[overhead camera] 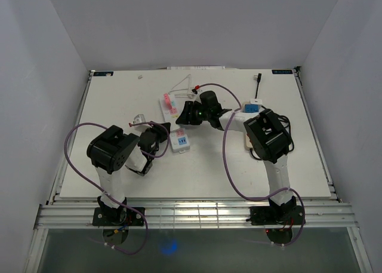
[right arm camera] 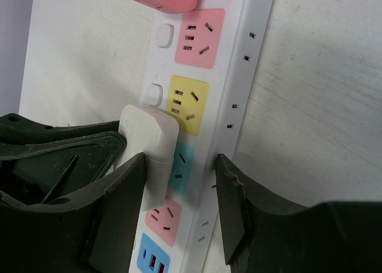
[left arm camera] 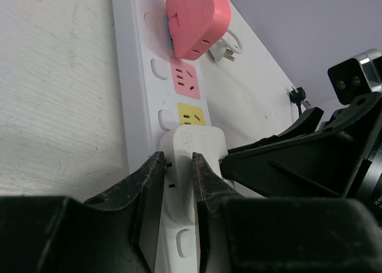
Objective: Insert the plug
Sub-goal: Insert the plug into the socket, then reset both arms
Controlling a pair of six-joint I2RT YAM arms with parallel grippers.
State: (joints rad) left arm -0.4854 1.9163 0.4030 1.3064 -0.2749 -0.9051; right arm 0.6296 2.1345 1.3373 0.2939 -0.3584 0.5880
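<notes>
1. Left gripper [left arm camera: 177, 174] presses against the white plug [left arm camera: 192, 143] with part-open fingertips.
2. Plug sits on the strip [right arm camera: 250, 58], beside the yellow socket [right arm camera: 188, 104].
3. Right gripper [right arm camera: 180, 160] stands half-wide, straddling plug and strip.

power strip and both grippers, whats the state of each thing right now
white plug: at the teal socket, seating unclear
left gripper: part open, fingertips against white plug
right gripper: open, straddling the power strip
pink plug: plugged in
pink socket: empty
yellow socket: empty
</notes>
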